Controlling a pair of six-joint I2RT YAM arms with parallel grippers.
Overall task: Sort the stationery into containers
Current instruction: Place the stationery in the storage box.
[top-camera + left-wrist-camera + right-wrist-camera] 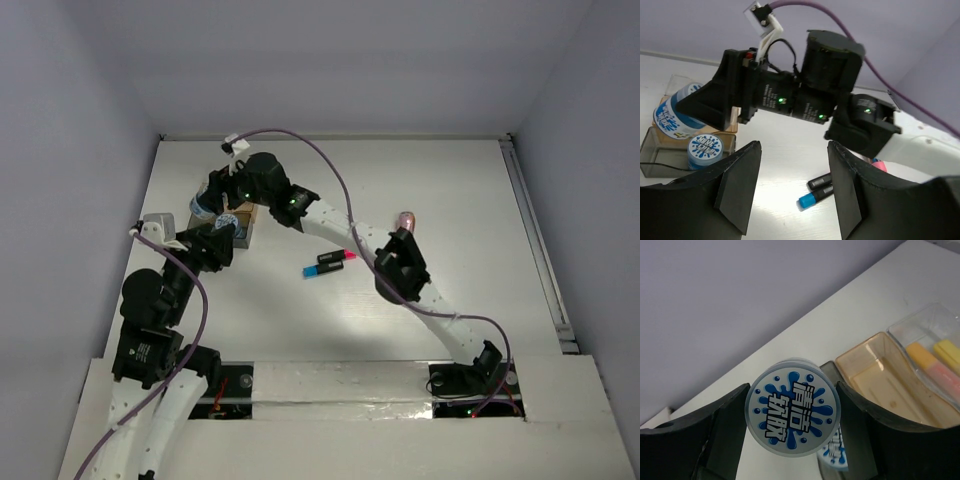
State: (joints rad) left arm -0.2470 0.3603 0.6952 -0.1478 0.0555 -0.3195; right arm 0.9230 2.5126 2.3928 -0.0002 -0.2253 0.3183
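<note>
On the left, the left gripper (794, 150) is hanging wide open and empty, while the right gripper (792, 402), reaching across, is clamping a blue-and-white tub (791, 416) squarely between its fingers just above the dark grey box (652, 160), where a second tub (705, 149) is already sitting. Placing appears to be in hand, calling next for lowering the tub beside its twin and releasing it. Further right, the blue-and-black marker (316, 270), the pink-and-black marker (336, 258) and the pink tube (406, 218) are lying loose on the table (460, 190).
</note>
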